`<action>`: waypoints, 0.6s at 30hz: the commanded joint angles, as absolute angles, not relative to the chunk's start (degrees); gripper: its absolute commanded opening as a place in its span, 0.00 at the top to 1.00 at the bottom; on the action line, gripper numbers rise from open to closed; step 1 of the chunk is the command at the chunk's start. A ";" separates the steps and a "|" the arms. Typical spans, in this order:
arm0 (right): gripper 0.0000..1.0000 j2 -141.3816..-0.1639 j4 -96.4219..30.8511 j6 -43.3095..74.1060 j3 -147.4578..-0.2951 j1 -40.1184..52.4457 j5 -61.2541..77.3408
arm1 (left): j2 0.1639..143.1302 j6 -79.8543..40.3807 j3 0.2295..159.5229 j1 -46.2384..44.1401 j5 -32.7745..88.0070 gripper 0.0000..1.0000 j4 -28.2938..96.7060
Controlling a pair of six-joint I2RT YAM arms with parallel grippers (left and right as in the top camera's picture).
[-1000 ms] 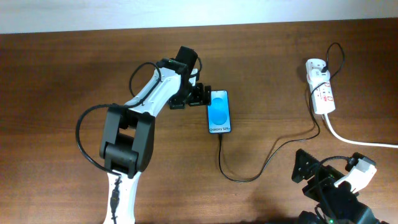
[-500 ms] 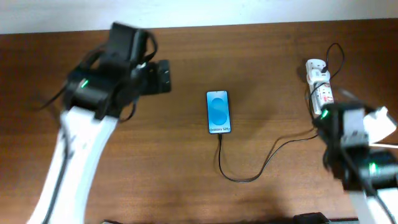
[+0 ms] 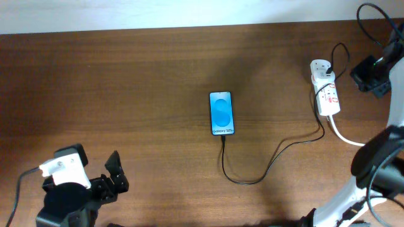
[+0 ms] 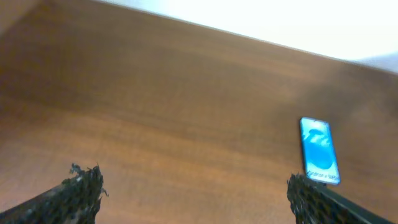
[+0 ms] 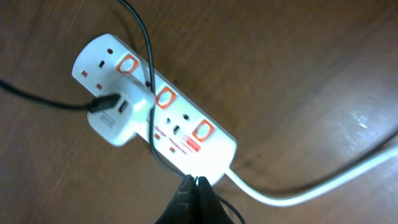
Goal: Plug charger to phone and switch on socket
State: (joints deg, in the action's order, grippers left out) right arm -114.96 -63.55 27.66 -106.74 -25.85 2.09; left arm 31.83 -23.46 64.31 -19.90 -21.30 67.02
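Note:
The phone (image 3: 221, 113) lies flat mid-table with its blue screen up, and also shows in the left wrist view as the phone (image 4: 319, 158). The black charger cable (image 3: 252, 181) meets the phone's near end, loops right and runs up to the white socket (image 3: 325, 94). My right gripper (image 3: 361, 75) hovers just right of the socket, shut on nothing. In its wrist view the gripper (image 5: 194, 182) has its tips at the cord end of the socket (image 5: 155, 118). My left gripper (image 3: 117, 173) is open at the front left, far from the phone, and the left wrist view shows the gripper (image 4: 196, 193) with nothing in it.
A white plug adapter (image 5: 121, 112) sits in the socket's middle outlet with the black cable (image 5: 146, 62) draped across the strip. The thick white cord (image 5: 311, 186) trails off right. Bare brown table (image 3: 126, 94) surrounds the phone.
The left arm left the phone's side and pulled back to the front-left corner. The right arm swung from the front right up to the socket, and its jaws closed.

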 commanded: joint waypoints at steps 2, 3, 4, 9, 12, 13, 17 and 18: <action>0.96 -121.75 -60.23 27.33 -109.03 -25.45 7.62 | 31.75 -23.97 63.57 -19.86 -22.31 0.01 72.93; 0.96 -122.72 -59.33 27.44 -109.03 -25.10 7.81 | 31.75 -23.97 63.57 -19.86 -22.31 0.01 74.89; 0.96 -123.35 -58.63 27.44 -109.03 -24.62 7.88 | 31.73 -23.97 63.57 -19.86 -22.31 0.01 76.42; 0.96 -126.52 -54.33 27.99 -109.01 -21.80 7.22 | 29.06 -23.97 63.57 -13.47 -22.28 0.01 81.08; 0.96 -126.85 -54.08 29.41 -109.01 -21.82 5.34 | 23.66 -23.97 63.57 -12.34 -22.28 0.01 81.08; 0.96 -126.85 -54.04 29.43 -109.01 -21.82 5.34 | 21.93 -23.97 63.57 -12.23 -22.31 0.01 81.10; 0.96 -126.87 -54.19 29.39 -108.97 -21.91 4.40 | 13.21 -23.97 63.57 -9.45 -22.28 0.01 81.10; 0.96 -126.87 -54.50 29.39 -108.97 -21.93 3.20 | 11.29 -23.97 63.57 -8.54 -22.28 0.01 81.10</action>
